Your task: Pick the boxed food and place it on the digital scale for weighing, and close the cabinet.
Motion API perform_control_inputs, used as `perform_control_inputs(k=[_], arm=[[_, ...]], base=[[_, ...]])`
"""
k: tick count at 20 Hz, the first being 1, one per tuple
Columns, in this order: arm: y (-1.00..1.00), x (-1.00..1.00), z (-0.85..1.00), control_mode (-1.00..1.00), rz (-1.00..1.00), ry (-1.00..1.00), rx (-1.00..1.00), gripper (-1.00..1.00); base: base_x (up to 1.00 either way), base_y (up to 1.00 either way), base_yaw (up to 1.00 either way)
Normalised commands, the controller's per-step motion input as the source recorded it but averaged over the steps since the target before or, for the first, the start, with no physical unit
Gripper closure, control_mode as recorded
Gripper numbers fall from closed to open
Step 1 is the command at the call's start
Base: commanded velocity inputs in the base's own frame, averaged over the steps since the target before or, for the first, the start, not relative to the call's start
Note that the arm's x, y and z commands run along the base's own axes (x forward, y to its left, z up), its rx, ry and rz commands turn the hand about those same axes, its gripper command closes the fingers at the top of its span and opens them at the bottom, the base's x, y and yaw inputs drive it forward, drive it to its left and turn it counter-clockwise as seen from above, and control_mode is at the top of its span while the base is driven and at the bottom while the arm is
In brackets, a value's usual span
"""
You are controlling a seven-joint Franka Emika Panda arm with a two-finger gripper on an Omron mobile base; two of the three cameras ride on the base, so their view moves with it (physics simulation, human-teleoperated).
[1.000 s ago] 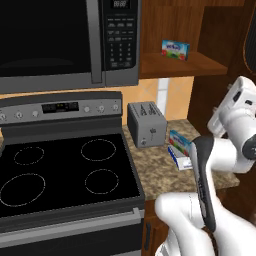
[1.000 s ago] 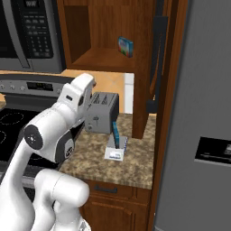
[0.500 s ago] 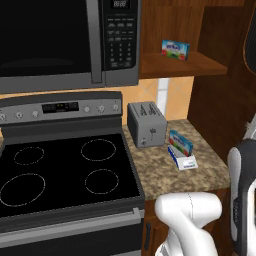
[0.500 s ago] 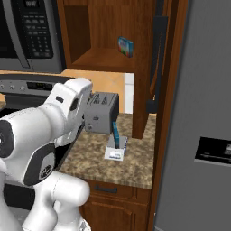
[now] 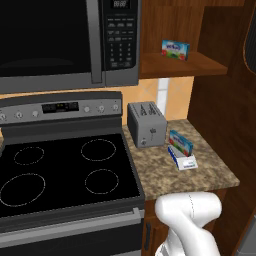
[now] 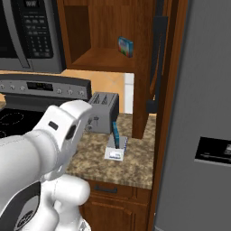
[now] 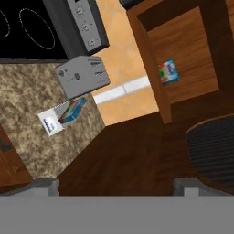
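The arm [image 6: 40,153] is mostly glossy white, built of thick rounded segments that look like moulded plastic shells. In the right base view one big link ends in a blunt, squared-off cap with a small dark oval dot and a short dark slot on its side (possibly a fastener, too small to tell). Thin grey seam lines mark where the shell pieces meet. Below it sits a rounded white joint with soft shading. In the left base view a smooth white elbow-like housing [image 5: 189,214] shows a faint dotted seam running down its middle.
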Motion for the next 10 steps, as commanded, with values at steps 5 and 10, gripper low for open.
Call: perform_control_inputs(k=[5,10], arm=[[-0.62,-0.01,-0.39,-1.00,-0.07,-0.10,0.00,-1.00],[-0.62,-0.18,-0.24,-1.00,-0.06,-0.16,0.02,-1.00]], base=[[0.00,0.00,0.00],[0.00,0.00,0.00]])
